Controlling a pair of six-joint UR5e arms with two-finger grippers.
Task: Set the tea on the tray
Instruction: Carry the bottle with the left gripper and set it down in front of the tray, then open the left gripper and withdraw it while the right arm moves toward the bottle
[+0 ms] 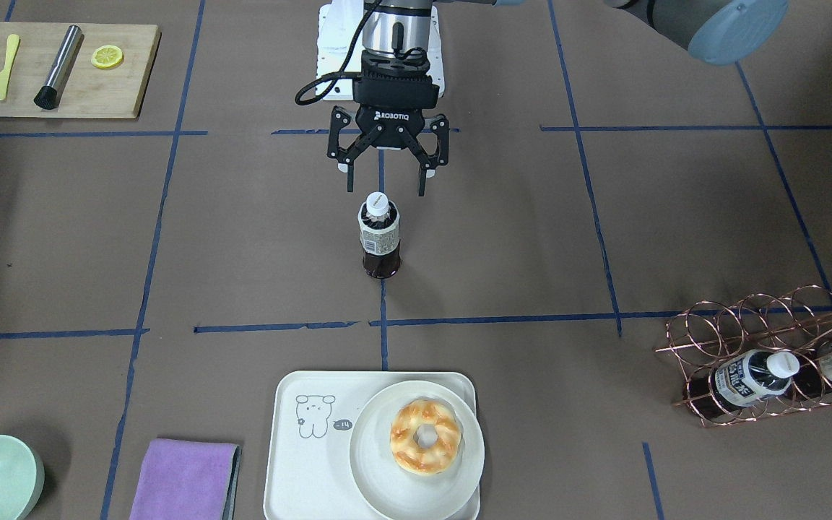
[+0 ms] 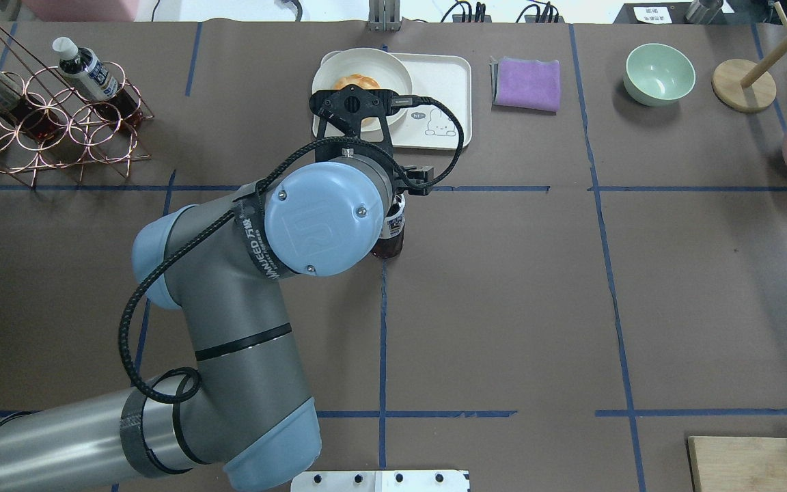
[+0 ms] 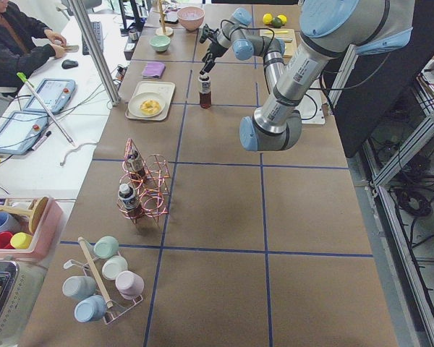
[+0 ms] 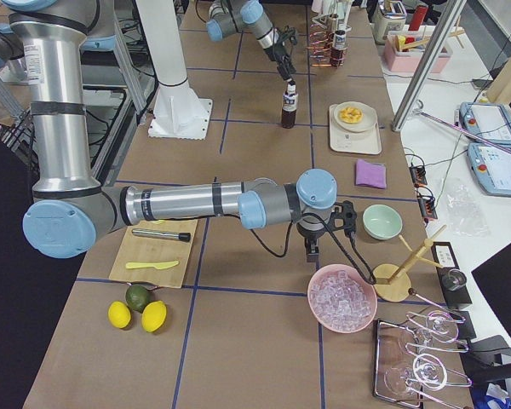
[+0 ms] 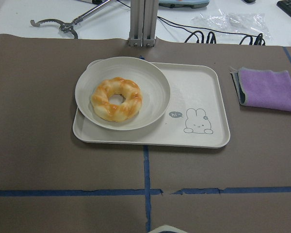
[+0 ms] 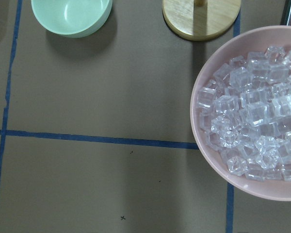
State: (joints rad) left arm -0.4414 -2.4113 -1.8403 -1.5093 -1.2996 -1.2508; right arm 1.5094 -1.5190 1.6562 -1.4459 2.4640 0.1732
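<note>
Two fingers [image 1: 350, 180] of my left gripper [image 1: 386, 189] hang spread wide just above the tea [image 1: 380, 235] without touching it, as the front view shows. The bottle stands upright on the table [image 1: 531, 253], well apart from the tray [image 1: 293, 477], which carries a plate [image 1: 369, 448] with a doughnut [image 1: 425, 437]. Overhead, my left arm [image 2: 229, 307] hides most of the bottle. My left wrist camera looks onto tray, plate and doughnut. From the right side, my right gripper [image 4: 311, 249] hangs near a pink bowl of ice [image 4: 341, 298]; it is spread wide open.
</note>
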